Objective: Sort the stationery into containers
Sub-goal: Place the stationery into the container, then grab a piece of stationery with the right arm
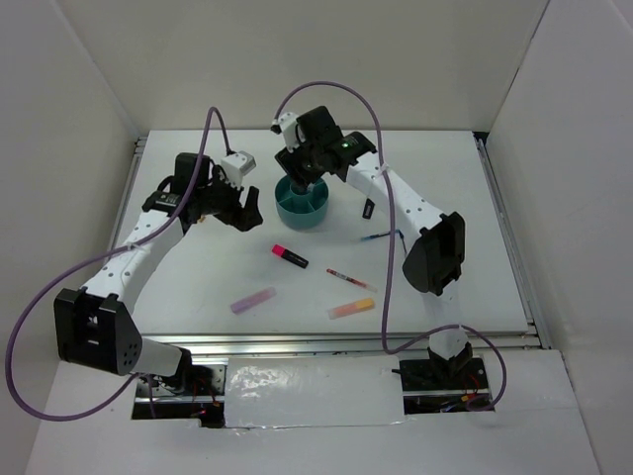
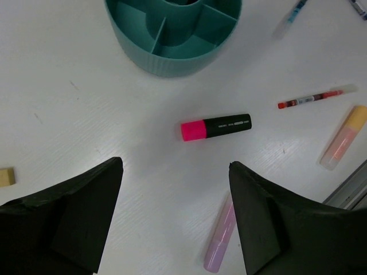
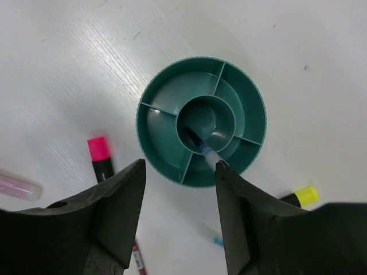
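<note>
The round teal organizer point(image 1: 299, 214) stands at the table's middle back. My right gripper point(image 1: 305, 176) hangs open just above it; in the right wrist view point(image 3: 180, 163) a thin blue pen point(image 3: 203, 150) leans in the centre well of the organizer point(image 3: 157, 129), its top beside my right fingertip point(image 3: 221, 169). My left gripper point(image 1: 235, 206) is open and empty left of the organizer point(image 2: 172, 63), above the table point(image 2: 175, 166). On the table lie a pink-capped highlighter point(image 2: 216, 126), a red pen point(image 2: 312, 98), an orange stick point(image 2: 344, 137), a lilac stick point(image 2: 221, 238) and a tan eraser point(image 2: 6, 176).
A yellow-capped highlighter point(image 3: 301, 196) and a second blue pen point(image 1: 381, 237) lie right of the organizer. The pink highlighter point(image 1: 290, 255), red pen point(image 1: 351, 280), lilac stick point(image 1: 253, 300) and orange stick point(image 1: 351, 308) are spread across the front. White walls enclose the table.
</note>
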Action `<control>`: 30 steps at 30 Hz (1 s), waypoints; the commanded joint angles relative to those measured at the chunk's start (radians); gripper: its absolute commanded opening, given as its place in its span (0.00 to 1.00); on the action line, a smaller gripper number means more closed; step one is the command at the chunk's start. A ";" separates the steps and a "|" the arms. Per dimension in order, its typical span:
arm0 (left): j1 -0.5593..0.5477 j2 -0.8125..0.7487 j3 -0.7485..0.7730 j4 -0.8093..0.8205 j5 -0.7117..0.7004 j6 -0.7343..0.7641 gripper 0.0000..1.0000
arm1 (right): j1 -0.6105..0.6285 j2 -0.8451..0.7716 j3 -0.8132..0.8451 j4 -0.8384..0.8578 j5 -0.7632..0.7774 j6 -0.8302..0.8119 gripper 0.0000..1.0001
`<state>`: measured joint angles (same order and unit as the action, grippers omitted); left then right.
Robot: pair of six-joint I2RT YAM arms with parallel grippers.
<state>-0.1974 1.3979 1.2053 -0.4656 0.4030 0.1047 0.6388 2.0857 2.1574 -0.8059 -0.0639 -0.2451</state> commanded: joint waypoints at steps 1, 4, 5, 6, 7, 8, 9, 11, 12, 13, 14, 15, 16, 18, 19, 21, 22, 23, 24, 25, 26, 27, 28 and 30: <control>-0.016 -0.053 -0.032 0.097 0.117 0.030 0.85 | -0.017 -0.021 0.030 0.021 -0.063 0.035 0.60; -0.054 -0.053 -0.030 0.114 0.100 0.029 0.83 | -0.082 -0.094 -0.014 -0.024 -0.143 0.063 0.56; -0.056 -0.053 -0.027 0.117 0.100 0.023 0.82 | -0.100 -0.119 -0.040 -0.030 -0.163 0.063 0.54; -0.056 -0.053 -0.027 0.119 0.105 0.020 0.82 | -0.113 -0.184 -0.075 -0.036 -0.195 0.056 0.52; -0.056 -0.053 -0.029 0.128 0.105 0.015 0.81 | -0.126 -0.220 -0.159 -0.050 -0.200 0.046 0.47; -0.053 -0.054 -0.032 0.133 0.103 0.006 0.81 | -0.136 -0.252 -0.198 -0.064 -0.200 0.026 0.46; -0.051 -0.056 -0.035 0.134 0.103 0.003 0.81 | -0.136 -0.306 -0.284 -0.076 -0.192 -0.024 0.45; -0.045 -0.053 -0.038 0.136 0.111 -0.005 0.81 | -0.130 -0.354 -0.368 -0.122 -0.171 -0.077 0.44; -0.043 -0.051 -0.041 0.136 0.120 -0.008 0.82 | -0.131 -0.393 -0.411 -0.134 -0.169 -0.088 0.44; -0.043 -0.048 -0.042 0.136 0.122 -0.008 0.82 | -0.133 -0.412 -0.488 -0.157 -0.172 -0.094 0.42; -0.046 -0.051 -0.044 0.136 0.123 -0.011 0.82 | -0.136 -0.429 -0.531 -0.156 -0.178 -0.088 0.41; -0.046 -0.056 -0.055 0.140 0.123 -0.011 0.83 | -0.146 -0.476 -0.635 -0.144 -0.182 -0.083 0.41; -0.051 -0.060 -0.059 0.148 0.125 -0.014 0.84 | -0.151 -0.501 -0.692 -0.106 -0.174 -0.079 0.40; -0.057 -0.080 -0.079 0.166 0.126 -0.016 0.85 | -0.160 -0.559 -0.831 -0.066 -0.159 -0.069 0.39; -0.065 -0.085 -0.085 0.174 0.128 -0.010 0.85 | -0.165 -0.573 -0.867 -0.041 -0.148 -0.066 0.38; -0.074 -0.097 -0.096 0.176 0.132 0.003 0.86 | -0.175 -0.604 -0.948 -0.026 -0.142 -0.062 0.37; -0.086 -0.100 -0.101 0.176 0.135 0.018 0.86 | -0.176 -0.608 -0.973 -0.004 -0.134 -0.063 0.37; -0.092 -0.106 -0.108 0.182 0.137 0.024 0.86 | -0.172 -0.616 -0.991 0.007 -0.105 -0.060 0.37; -0.099 -0.108 -0.113 0.186 0.137 0.027 0.86 | -0.168 -0.616 -1.031 0.022 -0.090 -0.063 0.36; -0.108 -0.111 -0.116 0.191 0.137 0.027 0.86 | -0.160 -0.613 -1.045 0.046 -0.077 -0.063 0.36; -0.114 -0.114 -0.121 0.199 0.137 0.029 0.86 | -0.151 -0.601 -1.056 0.059 -0.059 -0.063 0.36; -0.119 -0.112 -0.121 0.203 0.135 0.026 0.86 | -0.145 -0.592 -1.067 0.069 -0.054 -0.060 0.36; -0.126 -0.111 -0.119 0.203 0.134 0.020 0.86 | -0.131 -0.583 -1.070 0.088 -0.048 -0.053 0.36; -0.134 -0.109 -0.113 0.200 0.137 0.018 0.87 | -0.113 -0.553 -1.071 0.114 -0.037 -0.046 0.36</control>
<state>-0.3187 1.3148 1.0866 -0.3149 0.5049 0.1055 0.4953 1.5253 1.0840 -0.8093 -0.1375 -0.3031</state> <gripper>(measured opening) 0.867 0.362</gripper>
